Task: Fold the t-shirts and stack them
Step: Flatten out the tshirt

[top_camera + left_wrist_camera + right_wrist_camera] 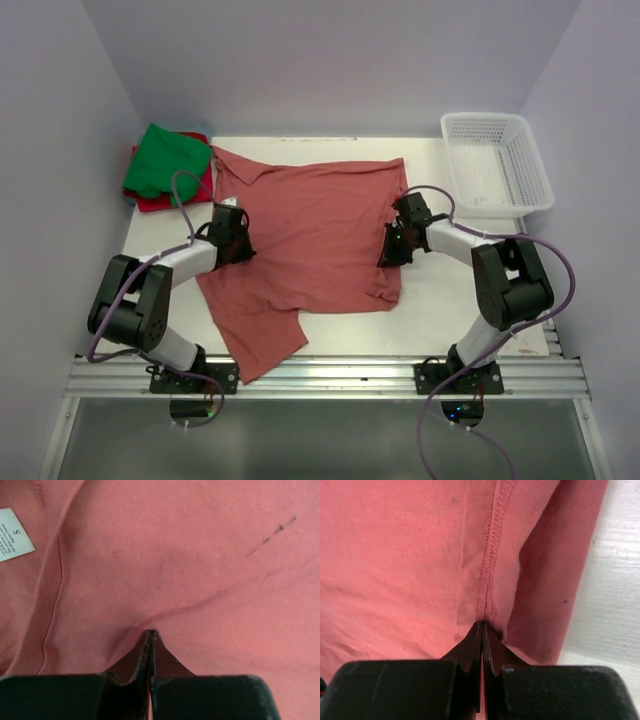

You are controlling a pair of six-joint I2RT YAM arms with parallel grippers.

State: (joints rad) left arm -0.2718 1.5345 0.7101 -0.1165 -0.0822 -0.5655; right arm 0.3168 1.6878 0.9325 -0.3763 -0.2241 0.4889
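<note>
**Ana:** Closest to the lens, what do the left fingers (136, 664) look like?

**Ben:** Pressed flat together, with a small pinch of the brick-red t-shirt (310, 225) caught at their tips. The cloth puckers there and a crease runs away from the pinch to the right. The ribbed collar and a white size label (14, 535) marked S lie up to the left, and a few short dark marks (277, 529) show on the cloth to the upper right.

**Ana:** And the right fingers (470, 651)?

**Ben:** Also closed, on the same shirt. They grip it right at a stitched hem (490, 555), with the fabric folded double just beside it. Bare white desk (440, 300) shows past the shirt's edge.

**Ana:** Where does that shirt lie overall?

**Ben:** It is spread across the middle of the desk, rumpled. The collar points to the left side and one flap reaches the near edge. The left arm holds it on its left side and the right arm on its right side.

**Ana:** The other shirts?

**Ben:** The green t-shirt (160, 158) sits bunched on top of the red-pink t-shirt (180, 198) in the far-left corner, touching the big shirt's collar end.

**Ana:** Anything else?

**Ben:** A white mesh basket (497, 160) stands at the far-right corner, well apart from the shirts.
</note>
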